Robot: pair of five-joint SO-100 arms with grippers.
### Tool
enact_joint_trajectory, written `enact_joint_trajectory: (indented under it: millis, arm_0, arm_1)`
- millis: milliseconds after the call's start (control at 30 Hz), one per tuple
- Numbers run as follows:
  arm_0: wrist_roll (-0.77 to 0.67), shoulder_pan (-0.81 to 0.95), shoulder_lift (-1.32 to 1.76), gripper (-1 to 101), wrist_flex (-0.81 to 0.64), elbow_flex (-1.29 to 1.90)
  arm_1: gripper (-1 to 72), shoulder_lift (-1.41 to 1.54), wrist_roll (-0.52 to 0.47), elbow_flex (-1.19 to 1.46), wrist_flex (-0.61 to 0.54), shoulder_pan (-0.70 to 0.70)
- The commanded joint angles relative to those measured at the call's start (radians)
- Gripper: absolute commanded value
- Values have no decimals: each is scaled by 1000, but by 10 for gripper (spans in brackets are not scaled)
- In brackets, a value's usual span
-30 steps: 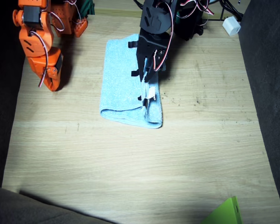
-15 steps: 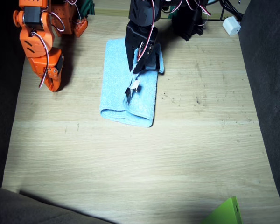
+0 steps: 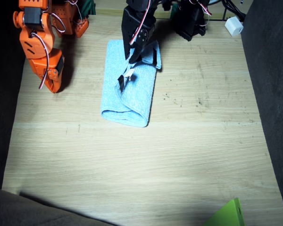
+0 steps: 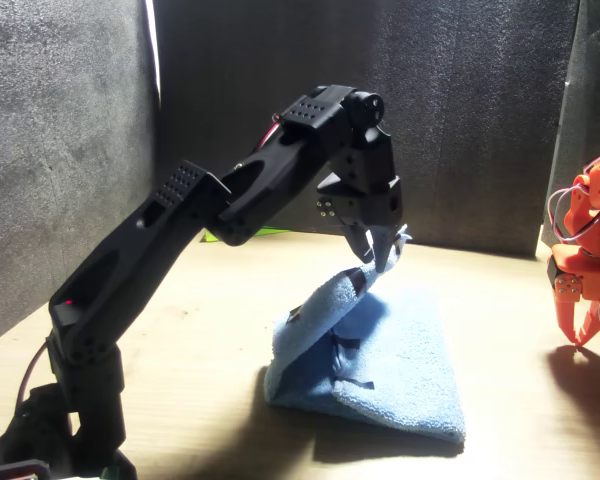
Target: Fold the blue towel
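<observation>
Blue towel [image 3: 132, 96], edge lifted, pinched by left arm's fingers [image 4: 385, 250].

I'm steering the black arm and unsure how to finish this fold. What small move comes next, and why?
Probably carry the pinched edge on across. The left gripper holds the blue towel lifted by one edge, only partway over the layer lying flat on the table.

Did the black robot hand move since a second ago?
Yes. The left hand, pinching the blue towel's edge, has carried it across toward the orange right arm, away from the white block.
</observation>
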Motion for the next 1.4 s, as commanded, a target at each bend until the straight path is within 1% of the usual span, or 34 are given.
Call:
enact_joint_trajectory:
  millis: [0, 200, 467, 633, 900, 933, 1067, 1200, 1267, 1367]
  arm_0:
    - [38, -12, 80, -6, 9, -48]
    - [110, -3, 23, -6, 5, -152]
    - [133, 25, -103, -6, -5, -204]
    - [175, 34, -215, -6, -3, -232]
    - [287, -61, -262, -5, 0, -216]
    - [299, -75, -276, 6, 3, -235]
    - [316, -112, -290, 251, 2, -253]
    - [299, -124, -282, 456, 3, -261]
    - [290, -127, -272, 516, 3, -258]
    - [285, -130, -255, 570, 2, -249]
  arm_1:
    - [21, -6, 9, 11, 12, 21]
    - [21, -8, 11, 11, 14, 21]
    - [21, -8, 21, 12, 17, 35]
    - [21, 5, 26, 25, 14, 35]
    - [19, 5, 23, 23, 12, 40]
    - [19, 5, 23, 23, 12, 40]
    - [17, -2, 23, 18, 14, 37]
    - [13, -6, 21, 15, 15, 40]
    - [11, -8, 21, 15, 15, 41]
    - [8, -8, 18, 14, 15, 43]
